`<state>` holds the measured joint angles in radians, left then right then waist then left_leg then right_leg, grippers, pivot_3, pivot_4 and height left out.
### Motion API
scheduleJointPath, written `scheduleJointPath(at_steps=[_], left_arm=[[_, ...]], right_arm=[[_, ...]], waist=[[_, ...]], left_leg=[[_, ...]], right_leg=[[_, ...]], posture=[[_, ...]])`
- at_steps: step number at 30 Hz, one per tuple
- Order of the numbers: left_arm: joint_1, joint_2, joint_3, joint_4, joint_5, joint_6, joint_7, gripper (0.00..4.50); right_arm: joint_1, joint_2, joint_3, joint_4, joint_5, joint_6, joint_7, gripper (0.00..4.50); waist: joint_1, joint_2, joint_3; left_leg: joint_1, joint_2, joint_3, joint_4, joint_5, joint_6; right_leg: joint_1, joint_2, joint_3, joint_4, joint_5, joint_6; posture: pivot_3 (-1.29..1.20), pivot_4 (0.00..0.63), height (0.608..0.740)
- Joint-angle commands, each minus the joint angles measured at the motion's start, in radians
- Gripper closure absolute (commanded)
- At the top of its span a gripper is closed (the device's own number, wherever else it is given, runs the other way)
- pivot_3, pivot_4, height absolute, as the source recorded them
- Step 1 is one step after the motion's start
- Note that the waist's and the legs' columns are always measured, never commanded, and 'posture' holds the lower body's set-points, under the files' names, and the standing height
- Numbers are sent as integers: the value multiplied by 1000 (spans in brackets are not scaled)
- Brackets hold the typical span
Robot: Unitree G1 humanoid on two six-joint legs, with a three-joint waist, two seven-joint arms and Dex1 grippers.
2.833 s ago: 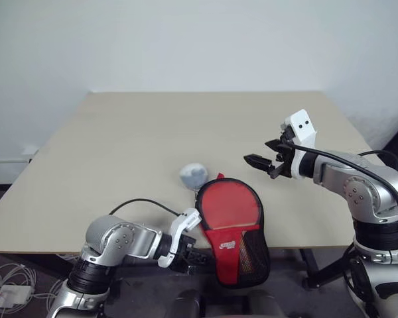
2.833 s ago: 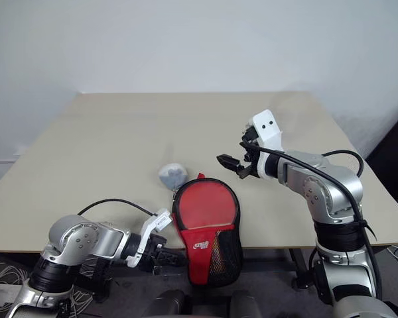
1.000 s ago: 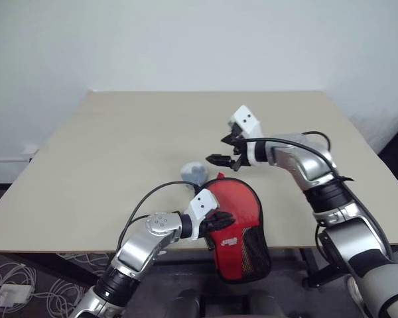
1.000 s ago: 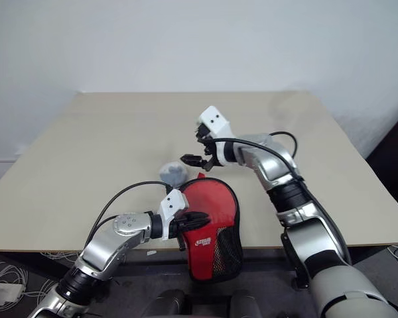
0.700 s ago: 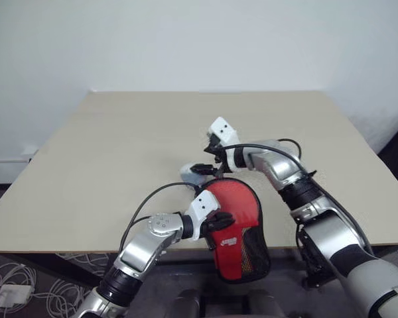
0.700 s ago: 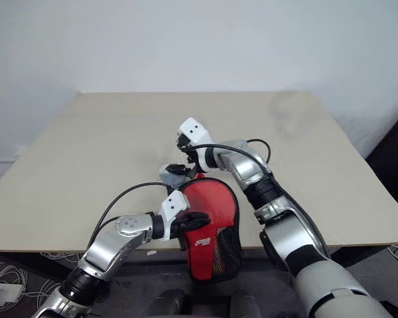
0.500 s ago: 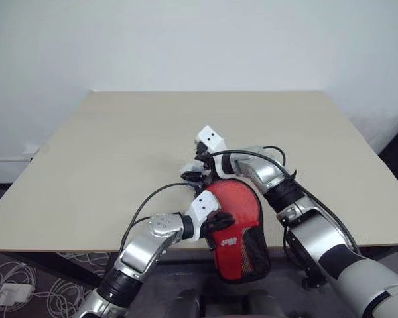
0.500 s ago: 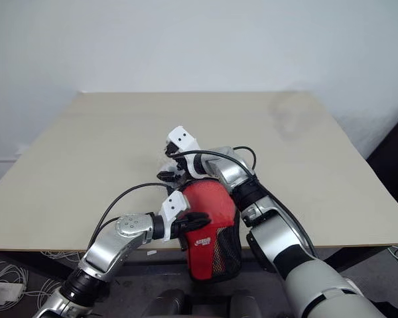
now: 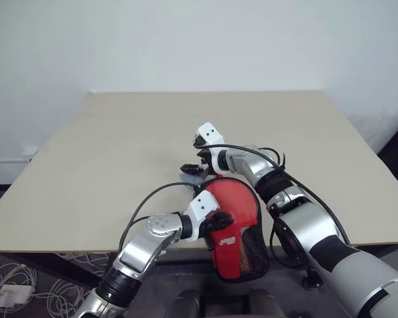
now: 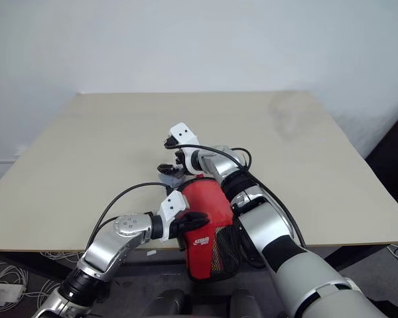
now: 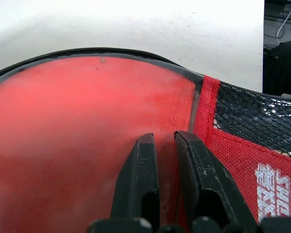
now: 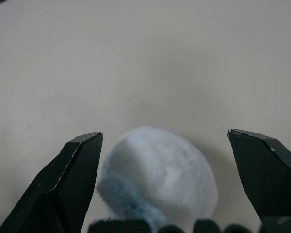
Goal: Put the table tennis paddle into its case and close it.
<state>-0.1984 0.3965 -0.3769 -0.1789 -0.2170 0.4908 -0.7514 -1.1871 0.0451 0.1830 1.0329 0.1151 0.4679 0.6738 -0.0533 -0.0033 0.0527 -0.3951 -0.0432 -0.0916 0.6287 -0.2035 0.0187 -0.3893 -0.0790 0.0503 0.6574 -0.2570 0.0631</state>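
I am seeing the red case (image 9: pixel 235 222) hanging over the table's (image 9: pixel 106 152) near edge, mesh end off the table. My left gripper (image 11: pixel 166 145) is pressing on its red face, fingers nearly clenched with a fold of the red fabric between them. My right gripper (image 12: pixel 165 141) is hovering spread wide around a pale fuzzy ball (image 12: pixel 160 170), seemingly not touching it. Bare tabletop is stretching beyond.
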Motion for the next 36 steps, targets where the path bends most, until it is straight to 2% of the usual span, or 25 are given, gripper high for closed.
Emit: scheduleJointPath(at_steps=[1,4,13,24,33,36], left_arm=[[-5,0,5,-24,0,2,-7,3883],[-4,0,6,-26,0,5,-6,3883],[-2,0,6,-32,0,14,-4,3883],[-8,-2,4,-23,0,15,-9,3883],[-10,-4,4,-21,2,12,-11,3883],[-10,-5,5,-20,2,12,-12,3918]], right_arm=[[-61,13,-39,47,-16,-37,-54,0],[-72,24,-46,98,-36,-53,-96,0],[-56,36,-21,133,-108,-60,-89,0],[12,26,71,49,-176,53,82,0],[39,22,89,0,-186,72,89,0],[41,20,90,-8,-189,66,86,589]], waist=[[0,0,0],[0,0,0],[-1,1,0],[0,3,-2],[0,3,-2],[0,3,-2]], left_leg=[[0,0,0,0,0,0],[0,0,0,0,0,0],[0,0,0,0,0,0],[1,0,0,0,0,0],[1,0,0,0,0,0],[1,0,0,0,0,0]], right_leg=[[0,0,0,0,0,0],[0,0,0,0,0,0],[0,1,0,0,0,0],[0,1,0,1,0,0],[1,1,0,1,0,0],[0,1,0,1,0,0]], posture=[[0,0,734],[0,0,734],[0,0,734],[0,0,734],[0,0,734],[0,0,734]])
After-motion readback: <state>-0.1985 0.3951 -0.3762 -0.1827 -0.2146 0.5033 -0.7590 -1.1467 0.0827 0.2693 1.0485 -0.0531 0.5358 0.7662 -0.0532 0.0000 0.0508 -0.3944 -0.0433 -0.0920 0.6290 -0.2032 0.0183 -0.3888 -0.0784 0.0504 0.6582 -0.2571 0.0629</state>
